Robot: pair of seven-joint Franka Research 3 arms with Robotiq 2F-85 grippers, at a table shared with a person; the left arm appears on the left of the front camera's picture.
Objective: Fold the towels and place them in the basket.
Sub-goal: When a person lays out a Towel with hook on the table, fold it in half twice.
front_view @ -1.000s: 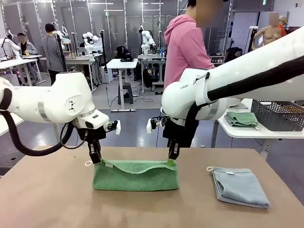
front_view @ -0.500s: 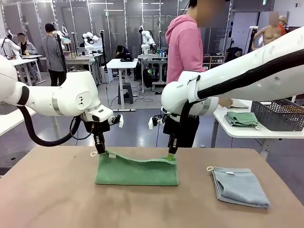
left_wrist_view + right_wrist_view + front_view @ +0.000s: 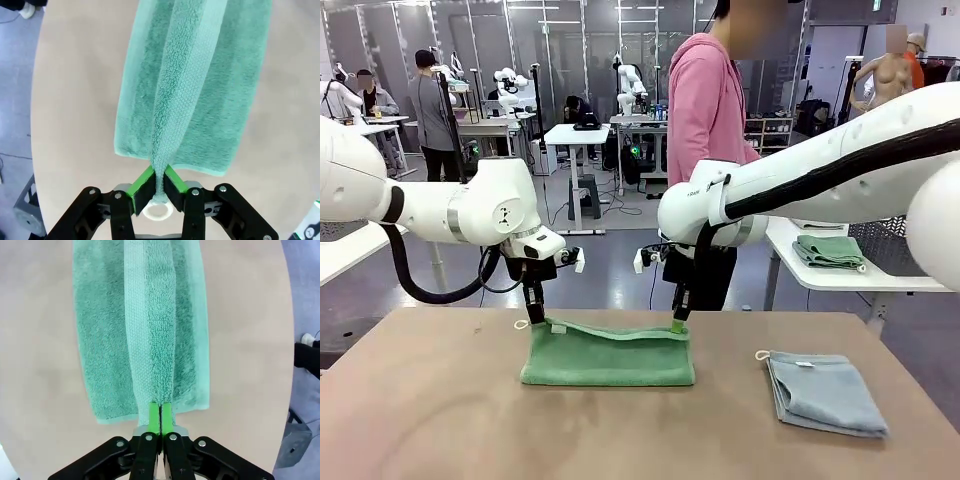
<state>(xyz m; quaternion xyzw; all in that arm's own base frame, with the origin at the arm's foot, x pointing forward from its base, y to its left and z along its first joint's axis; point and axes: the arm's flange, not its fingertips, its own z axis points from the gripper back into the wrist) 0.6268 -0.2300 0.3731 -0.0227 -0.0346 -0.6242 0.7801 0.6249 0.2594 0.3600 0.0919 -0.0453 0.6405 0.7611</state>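
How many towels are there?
3: green towel held by left gripper and right gripper, folded blue-grey towel beside it, folded green one on the far white table. Others may be hidden.

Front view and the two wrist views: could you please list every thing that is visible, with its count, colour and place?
green towel: one, green, middle of the table, upper edge held up at both ends.
white loop: one, white, at the towel corner in the left hand.
blue-grey towel: one, light blue-grey, folded, on the table at the robot's right.
second green towel: one, green, folded, on the side table.
basket: one, dark grey wire mesh, on the side table beside that towel.
table: one, brown.
side table: one, white, far right.
person: one, pink hooded top, at the far side.
left hand: black, green pads, shut on one towel corner.
right hand: the same, shut on the other corner.
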